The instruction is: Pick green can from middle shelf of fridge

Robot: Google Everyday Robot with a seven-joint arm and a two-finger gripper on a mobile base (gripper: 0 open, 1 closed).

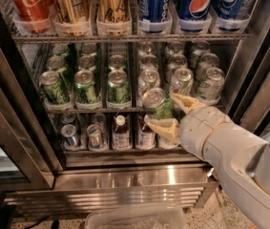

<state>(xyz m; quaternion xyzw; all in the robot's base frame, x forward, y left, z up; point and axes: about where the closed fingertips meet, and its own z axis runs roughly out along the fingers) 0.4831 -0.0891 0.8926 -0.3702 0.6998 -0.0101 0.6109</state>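
- One camera view: stands outside the fridge (125,178), facing its open front, tilted slightly downward.
- Range: close; the middle shelf (77,110) crosses mid-frame.
- Gripper (162,111): right of centre, before that shelf, clasping the green can (156,101).

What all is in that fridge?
Fridge: one, steel, fills the view.
Red can: one, top rack, left.
Gold cans: two, top rack, middle.
Blue cans: three, top rack, right.
Other green cans: at least eight, middle shelf, left lanes.
Whitish cans: about nine, right lanes.
Silver-blue cans: at least two, bottom rack, left.
Bottles: at least two, bottom rack, middle.
Clear bin: one, floor.
Green can: one, shiny, held before the middle shelf.
Gripper: one, beige, shut on the green can.
Arm: one, whitish, lower right.
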